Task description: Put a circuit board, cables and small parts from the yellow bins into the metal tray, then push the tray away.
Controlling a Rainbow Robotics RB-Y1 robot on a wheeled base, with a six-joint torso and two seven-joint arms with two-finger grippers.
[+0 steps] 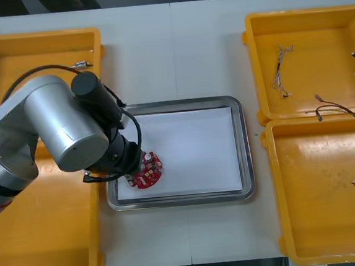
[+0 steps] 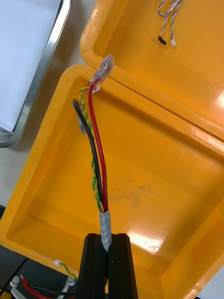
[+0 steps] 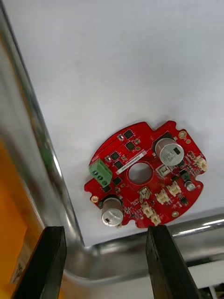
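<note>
While the circuit board [image 1: 146,170] lies in the metal tray's [image 1: 244,146] near-left corner under the left gripper [image 3: 105,233], fingers apart, the right gripper [image 2: 108,240] is clamped on a red, black and yellow cable [image 2: 95,149] above the near right yellow bin [image 1: 322,220]; cables, small parts and the push look yet to come.

Pinching taped end of red, black and yellow cable bundle [image 2: 99,177] in right gripper [image 2: 108,240], over yellow bin [image 2: 154,154]. Reaching up to clear connector [image 2: 103,67] at bin rim. Farther off, second bin [image 2: 196,79] with blue and white cable [image 2: 170,18]. Beside bins, metal tray [image 2: 43,84], white inside.
</note>
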